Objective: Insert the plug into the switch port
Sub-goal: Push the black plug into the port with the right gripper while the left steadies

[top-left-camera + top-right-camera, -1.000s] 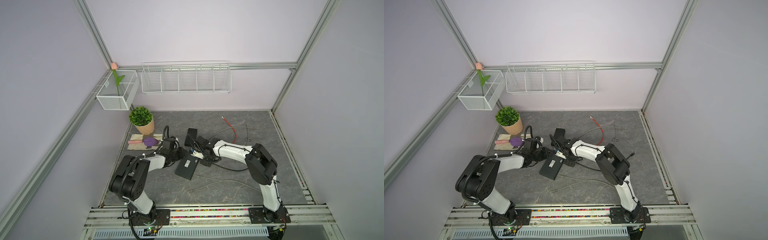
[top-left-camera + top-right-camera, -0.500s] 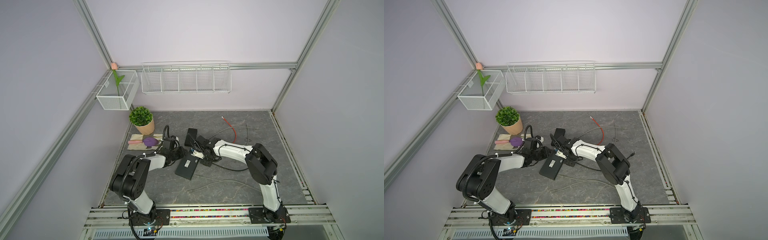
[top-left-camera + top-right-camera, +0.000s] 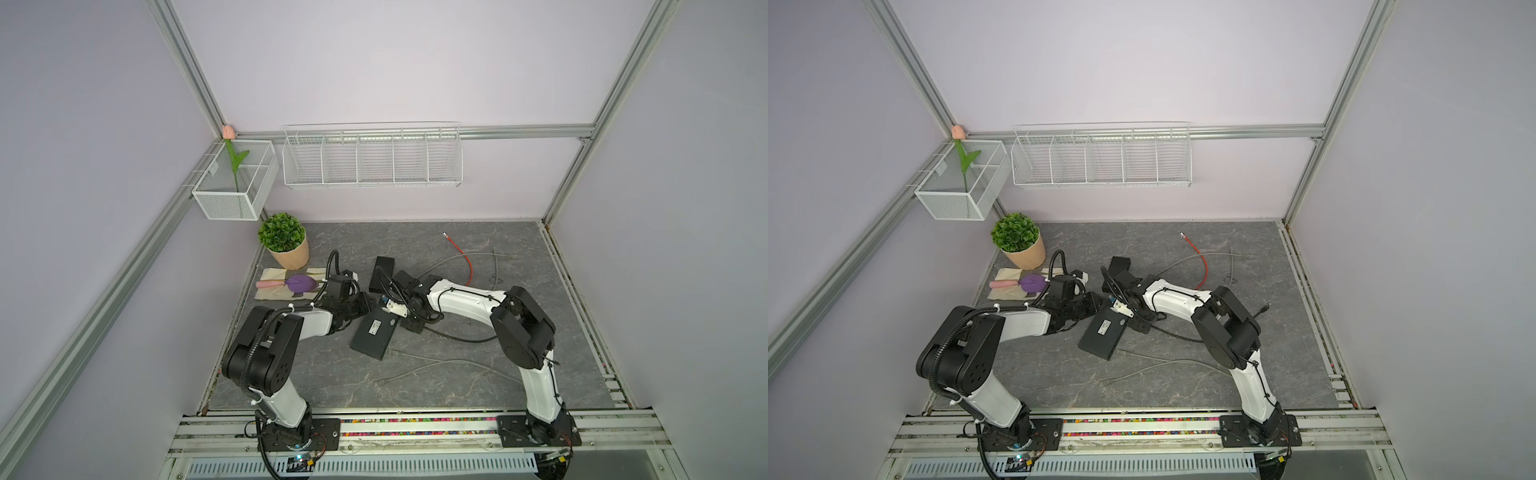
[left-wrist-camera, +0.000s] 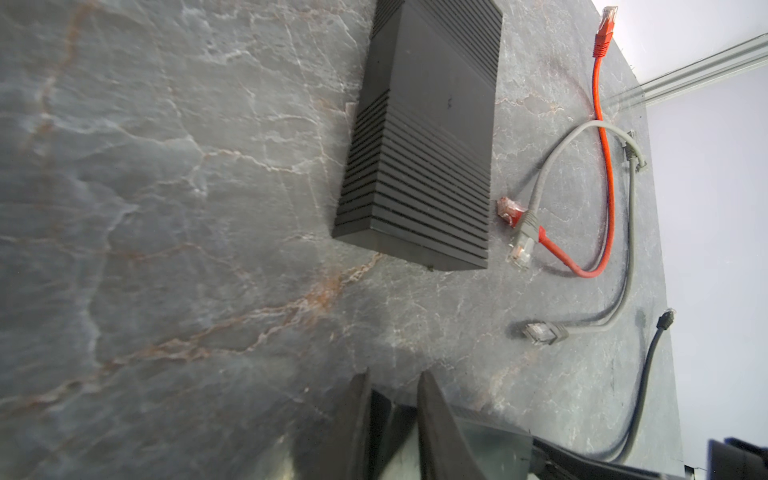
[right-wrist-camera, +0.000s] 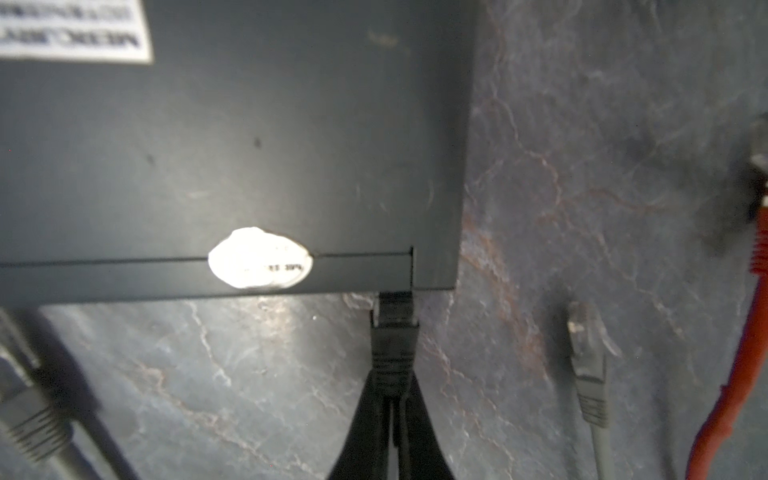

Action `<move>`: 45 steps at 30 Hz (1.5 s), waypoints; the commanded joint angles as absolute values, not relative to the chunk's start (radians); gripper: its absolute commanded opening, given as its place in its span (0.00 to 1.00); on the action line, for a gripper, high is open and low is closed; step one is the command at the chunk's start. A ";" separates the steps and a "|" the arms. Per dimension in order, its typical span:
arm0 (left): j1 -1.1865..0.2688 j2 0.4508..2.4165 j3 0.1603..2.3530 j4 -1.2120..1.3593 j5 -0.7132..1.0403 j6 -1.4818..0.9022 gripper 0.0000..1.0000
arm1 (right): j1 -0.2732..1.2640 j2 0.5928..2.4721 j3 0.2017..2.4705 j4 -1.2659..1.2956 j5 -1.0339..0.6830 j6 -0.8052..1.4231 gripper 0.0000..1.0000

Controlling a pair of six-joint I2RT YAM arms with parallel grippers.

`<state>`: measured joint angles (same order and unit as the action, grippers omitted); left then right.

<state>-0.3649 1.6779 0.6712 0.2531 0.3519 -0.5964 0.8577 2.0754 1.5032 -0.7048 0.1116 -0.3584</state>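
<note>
- My landmark is the flat black metal network switch [image 3: 374, 332], which lies on the grey marbled tabletop [image 4: 166, 208]. I place everything else from it.
- The right jaws are pressed together on the ribbed boot of the black network plug [image 5: 392, 328]. The plug's nose is at the port nearest the corner of the switch, on its port edge. It looks partly entered (the view is soft there, so I cannot say whether the latch has seated).
- The left jaws sit at the other corner of the switch's short side next to the plug. They stand a narrow gap apart with something dark between them. I cannot tell whether they pinch the edge of the switch or only rest against it.
- Against the top views of a second ago, I can make out a slight shift in the left arm, hardly any in the right, and none in the switch. I judge that the approach is over and the insertion is down to its last short push.
- That push should run straight along the plug's axis, and the switch could slide away under it unless the left arm braces it.
- A loose grey plug [image 5: 588, 353] lies just off the same corner of the switch. A red cable [image 5: 748, 374] lies farther out from that corner. A black ribbed box [image 4: 419, 145] lies beyond the switch. None of these touches the switch.
</note>
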 commanded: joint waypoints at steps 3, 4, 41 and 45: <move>-0.417 1.712 0.660 0.202 0.457 -0.592 0.21 | 0.876 2.073 1.531 -0.399 0.017 -0.352 0.07; -0.418 1.714 0.655 0.207 0.456 -0.595 0.21 | 0.875 2.071 1.529 -0.394 0.018 -0.352 0.07; -0.490 1.740 0.611 0.312 0.476 -0.661 0.17 | 0.861 2.136 1.628 -0.382 -0.043 -0.293 0.07; -0.490 1.713 0.612 0.290 0.464 -0.649 0.17 | 0.858 2.105 1.586 -0.337 -0.044 -0.283 0.07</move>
